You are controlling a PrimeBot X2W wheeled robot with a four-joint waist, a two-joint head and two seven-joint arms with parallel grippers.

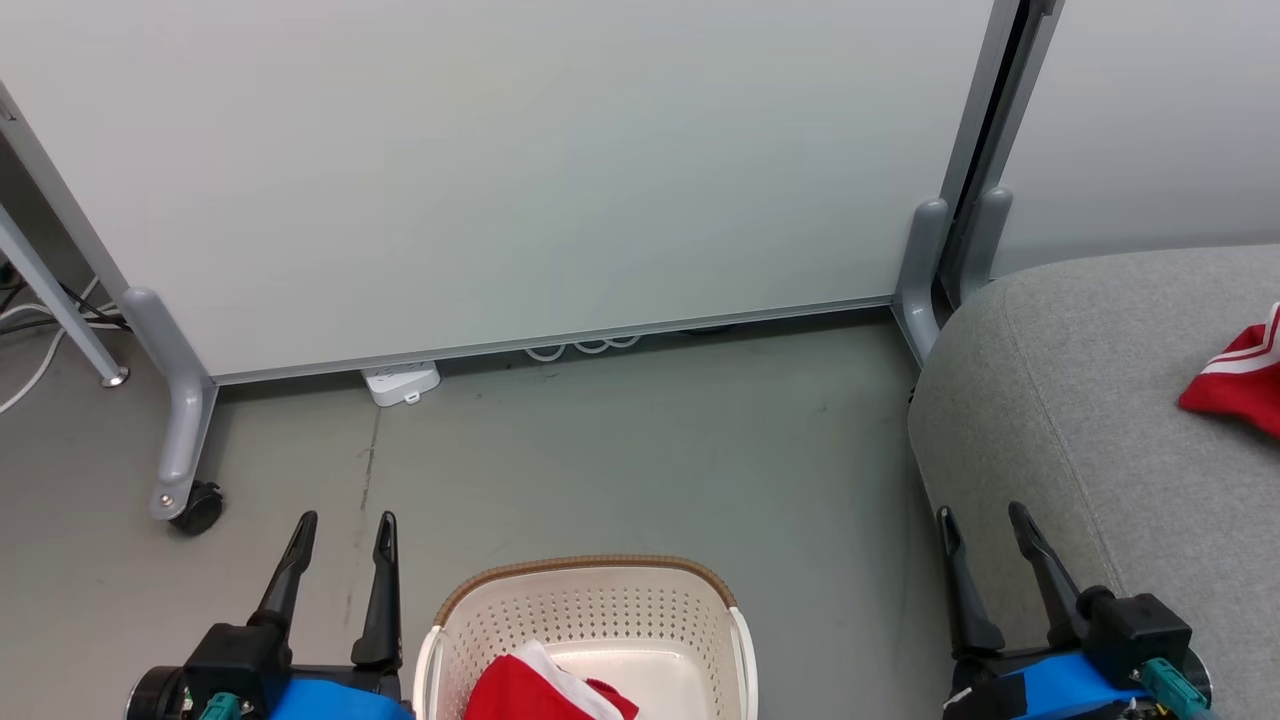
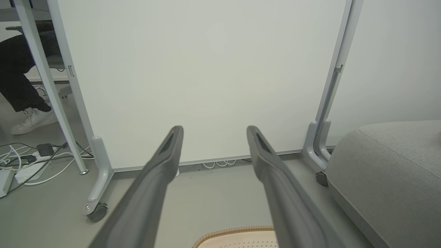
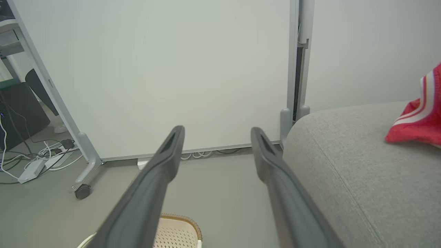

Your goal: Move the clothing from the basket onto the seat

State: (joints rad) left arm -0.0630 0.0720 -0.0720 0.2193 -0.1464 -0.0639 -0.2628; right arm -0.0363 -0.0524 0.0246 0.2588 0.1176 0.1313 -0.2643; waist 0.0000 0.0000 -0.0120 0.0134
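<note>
The cream-white plastic laundry basket [image 1: 590, 568], with perforated walls and a brown woven-look rim, stands on the grey floor [image 1: 650, 450] at the bottom centre of the head view. Inside it, at the lower edge of the frame, lies a soft red garment [image 1: 530, 690] with a white panel. The frame cuts it off, so I cannot tell how much cloth is there. A second red garment [image 1: 1240, 375] with white stripe trim lies on the large grey fabric seat [image 1: 1100, 420] at the right edge, well apart from the basket.

The left gripper [image 1: 347, 520] is at the lower left, just beside the basket. The right gripper [image 1: 982, 512] is at the lower right, near the rounded edge of the seat. Both have their jaws wide and hold nothing.

In my judgement the work is only partly done. Several things could go wrong from here:
- A finger may slip into a hole of the wall or catch under the rim, so that the light basket rises or tips together with the cloth.
- If the jaws pinch only a thin fold, the soft garment may slide out on the way and fall on the floor between basket and seat.
- A long hanging part may also drag on the rim.
</note>
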